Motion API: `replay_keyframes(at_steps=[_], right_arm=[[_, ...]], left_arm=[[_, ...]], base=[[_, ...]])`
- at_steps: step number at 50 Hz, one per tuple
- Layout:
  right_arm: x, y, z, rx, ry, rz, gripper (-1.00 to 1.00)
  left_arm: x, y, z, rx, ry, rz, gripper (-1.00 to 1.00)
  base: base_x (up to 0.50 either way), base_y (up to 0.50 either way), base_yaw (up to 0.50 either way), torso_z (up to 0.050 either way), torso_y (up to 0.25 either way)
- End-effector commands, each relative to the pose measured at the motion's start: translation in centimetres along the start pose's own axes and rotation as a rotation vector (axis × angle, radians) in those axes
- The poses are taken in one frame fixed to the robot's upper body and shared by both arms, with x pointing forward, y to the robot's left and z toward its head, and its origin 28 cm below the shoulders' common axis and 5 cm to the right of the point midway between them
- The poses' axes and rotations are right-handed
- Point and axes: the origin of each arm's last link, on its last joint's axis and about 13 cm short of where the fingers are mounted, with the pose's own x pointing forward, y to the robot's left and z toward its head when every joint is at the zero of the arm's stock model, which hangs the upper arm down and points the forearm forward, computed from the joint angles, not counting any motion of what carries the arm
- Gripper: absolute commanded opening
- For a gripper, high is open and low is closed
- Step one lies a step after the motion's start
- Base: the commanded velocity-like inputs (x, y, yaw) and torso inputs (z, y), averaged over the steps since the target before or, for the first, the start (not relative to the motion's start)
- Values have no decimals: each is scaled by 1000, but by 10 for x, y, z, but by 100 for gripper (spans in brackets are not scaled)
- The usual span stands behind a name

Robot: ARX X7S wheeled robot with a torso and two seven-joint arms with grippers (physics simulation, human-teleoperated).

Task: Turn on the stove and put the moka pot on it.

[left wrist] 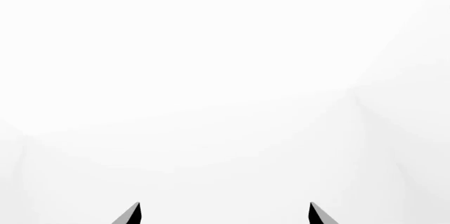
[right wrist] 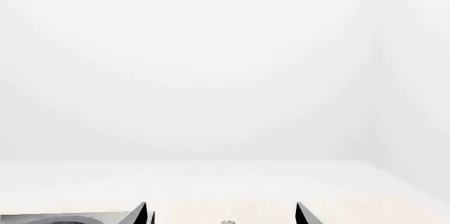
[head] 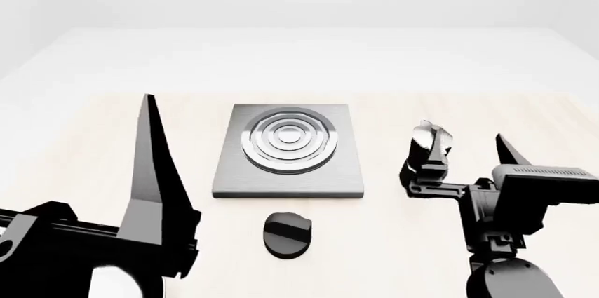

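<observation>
The stove [head: 234,179] is a flat dark-grey plate with silver rings, lying mid-table; its corner also shows in the right wrist view [right wrist: 63,218]. Its round black knob [head: 287,233] sits just in front of the plate. The moka pot [head: 438,137] stands right of the stove, with its silver top and dark body showing just behind my right gripper. That right gripper [right wrist: 221,211] is open on the near side of the pot, and the pot's lid knob [right wrist: 226,222] peeks up between its fingers. My left gripper [left wrist: 225,211] is open and holds nothing; one finger [head: 154,172] rises left of the stove.
The light wooden table [head: 94,137] reaches a white floor and white walls behind. My right arm's black body [head: 524,200] fills the near right corner, and my left arm [head: 56,235] the near left.
</observation>
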Motion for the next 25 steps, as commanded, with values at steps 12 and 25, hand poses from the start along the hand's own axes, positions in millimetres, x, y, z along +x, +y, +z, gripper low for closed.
replay_keyframes(at_steps=[12,25], right_arm=[[3,-3,-38,-45,109,-32,100],[1,-4,-57,-57,161,-44,100]], left_arm=[[-1,0,0,11,20,-12,100],[-2,1,0,7,24,-5,100]], base=[[0,0,0,0,0],[0,0,0,0,0]])
